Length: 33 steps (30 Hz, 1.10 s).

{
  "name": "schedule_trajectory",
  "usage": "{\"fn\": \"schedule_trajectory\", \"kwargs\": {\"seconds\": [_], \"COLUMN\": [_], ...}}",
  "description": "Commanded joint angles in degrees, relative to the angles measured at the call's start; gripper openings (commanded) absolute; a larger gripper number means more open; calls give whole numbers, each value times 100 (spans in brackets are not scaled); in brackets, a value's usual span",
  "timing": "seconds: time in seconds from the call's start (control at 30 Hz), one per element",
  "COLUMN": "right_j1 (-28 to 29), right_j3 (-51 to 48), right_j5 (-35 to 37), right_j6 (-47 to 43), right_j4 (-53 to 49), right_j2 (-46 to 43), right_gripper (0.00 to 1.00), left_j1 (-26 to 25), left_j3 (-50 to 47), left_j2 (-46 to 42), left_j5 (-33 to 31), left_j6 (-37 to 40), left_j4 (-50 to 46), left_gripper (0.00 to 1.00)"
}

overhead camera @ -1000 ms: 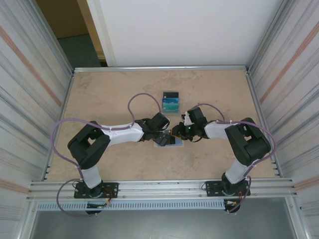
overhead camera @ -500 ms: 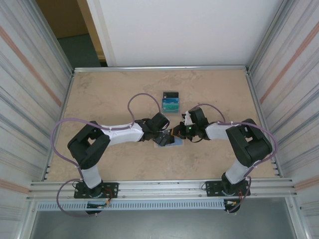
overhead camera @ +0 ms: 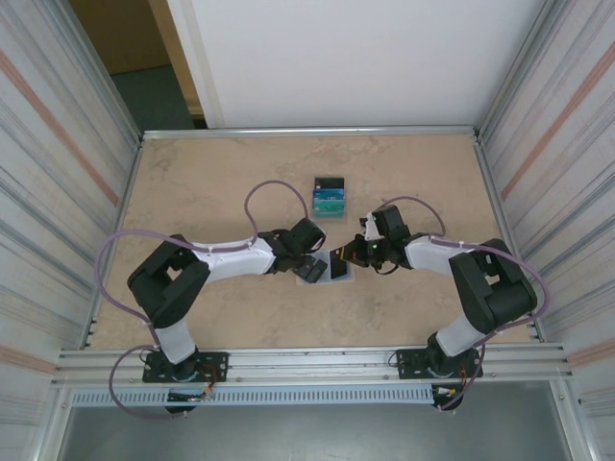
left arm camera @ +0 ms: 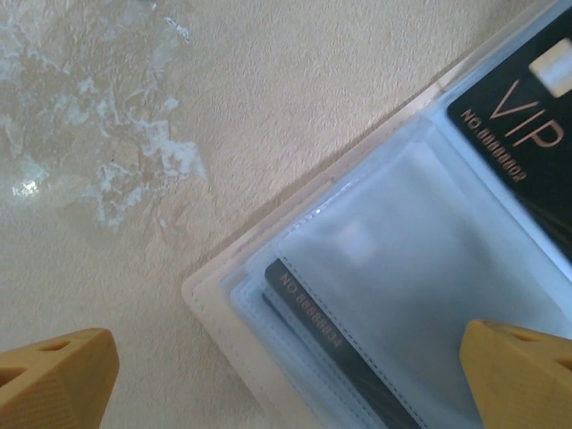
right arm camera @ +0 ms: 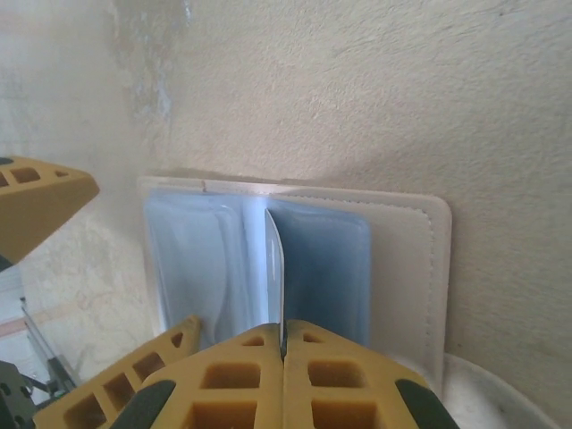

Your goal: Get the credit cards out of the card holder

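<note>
Card holder lies open flat on the table, between the two grippers, with its beige stitched border and pale blue lining facing up.

Left gripper is at the holder's left edge with its jaws spread wide. In the left wrist view the yellow fingertips sit far apart, one over bare table and one over the clear sleeves. It grips nothing.

Right gripper is at the holder's right side with its fingers pressed together on a thin card. The card is seen edge-on, standing up from the middle of the holder (face colour not readable from this angle).

Writing, left wrist view:
- A black card over the holder's far end reads "VIP" in pale letters. Below that is "NO" plus a row of digits, mostly 8s (last ones blurred). Can't tell if this is the same card the right gripper pinches.
- A dark card tucked in a sleeve near the holder's corner reads "NO" plus a run of 8s, with an unclear ending.

A pile of credit cards lies on the table beyond the holder, apart from it, with black, blue and teal faces showing (print too small to read).
</note>
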Motion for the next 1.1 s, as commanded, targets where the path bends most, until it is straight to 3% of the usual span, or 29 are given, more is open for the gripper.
{"fn": "schedule_trajectory", "kwargs": {"seconds": [0.0, 0.47, 1.07], "right_j1": [-60, -105, 81], "right_j3": [-75, -242, -303], "right_j5": [318, 520, -389], "right_j6": [-362, -1030, -1465], "right_j4": [-534, -904, 43], "right_j2": [-353, -2170, -3227], "right_gripper": [0, 0, 0], "left_j1": [50, 310, 810], "left_j3": [-142, -247, -1064], "left_j2": [-287, -1771, -3955], "left_j5": [-100, -108, 1770], "left_j6": [56, -192, -57], "left_j4": [-386, -363, 966], "left_gripper": [99, 99, 99]}}
